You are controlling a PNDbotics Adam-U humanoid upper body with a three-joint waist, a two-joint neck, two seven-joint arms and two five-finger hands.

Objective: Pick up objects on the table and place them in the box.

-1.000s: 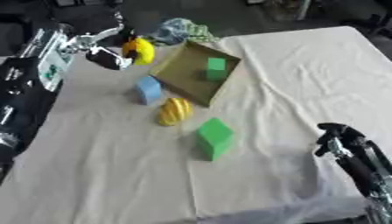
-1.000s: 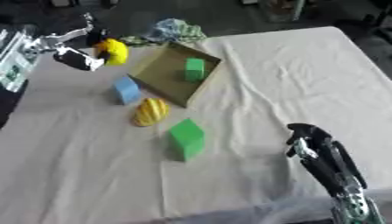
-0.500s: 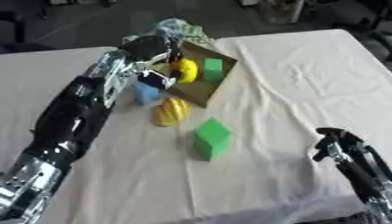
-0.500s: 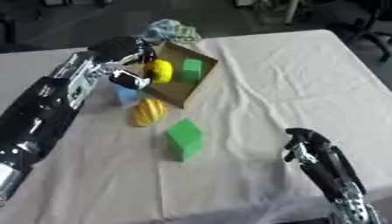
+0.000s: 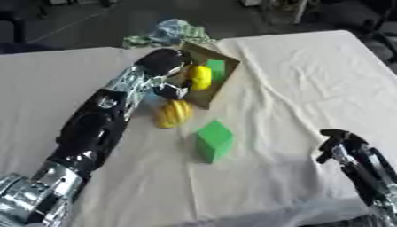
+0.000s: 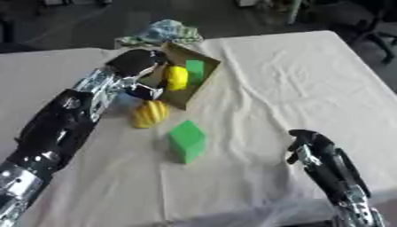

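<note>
With our left hand (image 5: pixel 165 66) opened beside the yellow object (image 5: pixel 201 77), already inside the box (image 5: pixel 219 87) just beyond our fingers, we should draw the hand away; right hand (image 5: pixel 339 142) idles, fingers curled.

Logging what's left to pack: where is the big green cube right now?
In the left eye view the big green cube sits on the white tablecloth near the middle, just below-right of the yellow striped object, outside the cardboard box.

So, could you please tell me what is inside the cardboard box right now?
Inside the cardboard box are a green block and a yellow object; the left hand hides the rest.
</note>
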